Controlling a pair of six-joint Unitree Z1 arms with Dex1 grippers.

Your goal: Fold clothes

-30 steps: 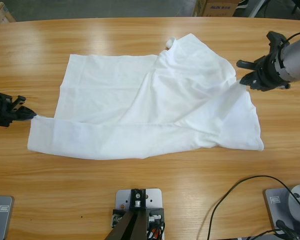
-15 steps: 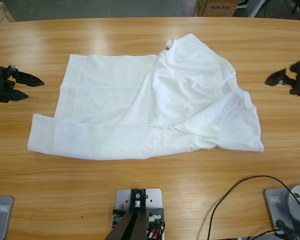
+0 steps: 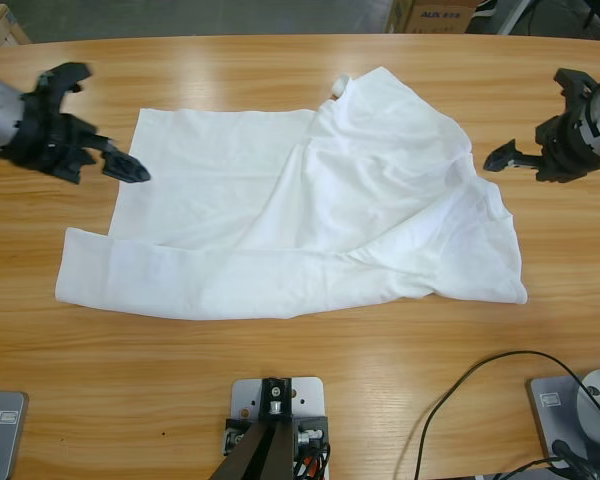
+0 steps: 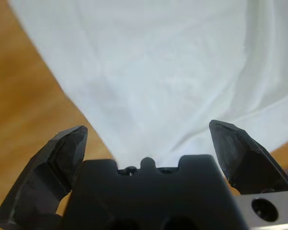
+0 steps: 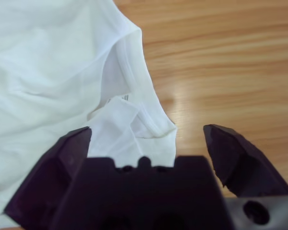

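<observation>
The white T-shirt lies on the wooden table, its lower part folded up into a band along the front and its right side creased. My left gripper hovers open at the shirt's upper left edge. In the left wrist view this gripper has white cloth straight ahead between the spread jaws. My right gripper stands open just off the shirt's right edge. The right wrist view shows the right gripper over a hemmed shirt opening with a small label. Neither gripper holds anything.
Cardboard boxes stand beyond the table's far edge. A black cable loops over the front right of the table. Bare wood surrounds the shirt on all sides.
Both grippers let go of the shirt and opened. The lifted right side dropped flat. The left gripper moved from the lower left corner to the upper left edge; the right one stays near the right edge.
</observation>
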